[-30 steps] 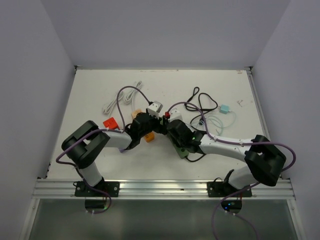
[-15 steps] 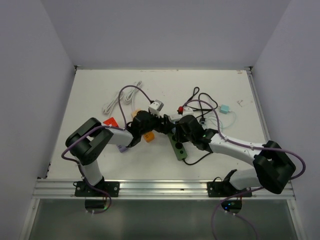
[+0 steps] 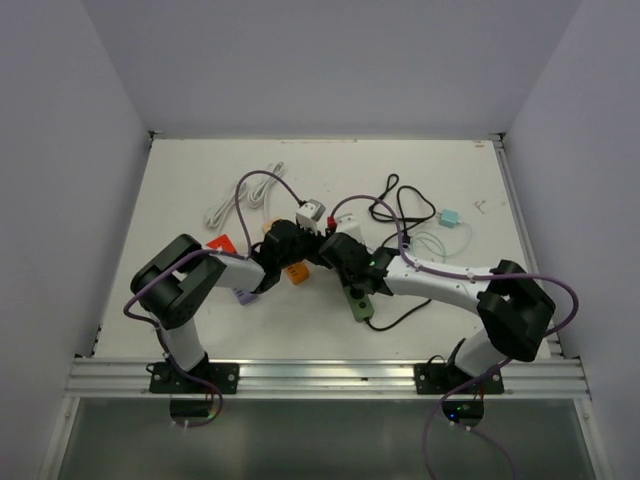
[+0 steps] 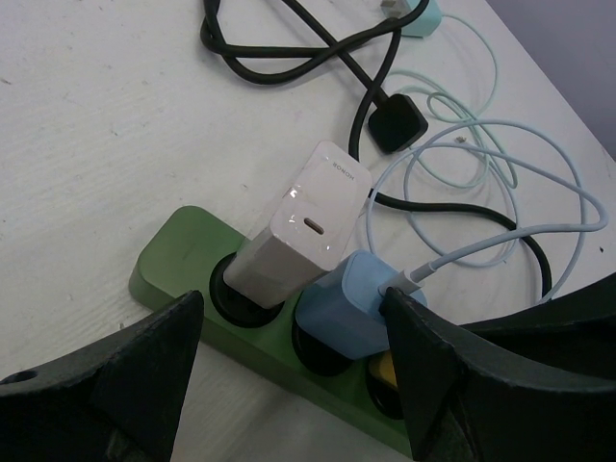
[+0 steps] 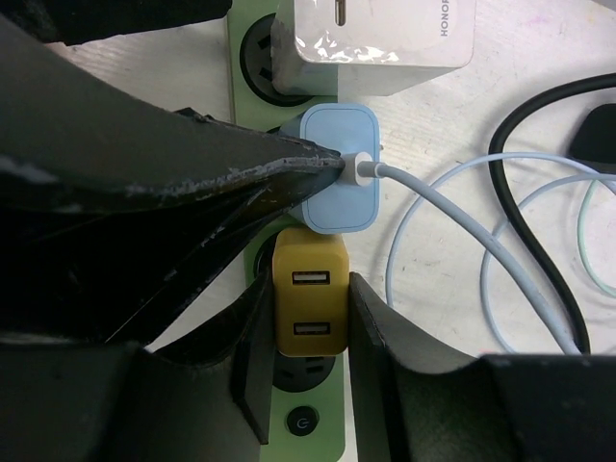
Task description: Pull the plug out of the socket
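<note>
Findings. The green power strip (image 3: 358, 298) lies on the table (image 3: 200, 180) at centre frame in the top view, between the two arms. Three items sit in its sockets in a row: a white charger (image 5: 375, 34), a blue plug (image 5: 339, 168) and a yellow plug (image 5: 310, 303).

Right gripper (image 5: 310, 318): clamped narrow on the yellow plug, one finger flat against each side, at the lower centre of the right wrist view. Because it is the plug gripped, it is judged to be the one for removal. It appears seated in its socket.

Left gripper (image 4: 289, 322): jaws wide, reaching in from one side of the strip, one finger near the charger and the other over at the blue plug. Whether the fingers (image 4: 144, 366) press on the strip cannot be told. The placement suggests bracing, so that the strip does not lift with the plug.

Obstructions. The blue plug touches the yellow plug's upper edge. Its pale cable (image 5: 462, 241) loops away to the right. A straight lift should avoid dragging on it.

Surroundings. A black cable (image 4: 289, 43) and its black plug (image 4: 397, 123) lie loose above the strip in the left wrist view. A teal adapter (image 4: 423, 14) sits at the top edge, well apart from the work.
</note>
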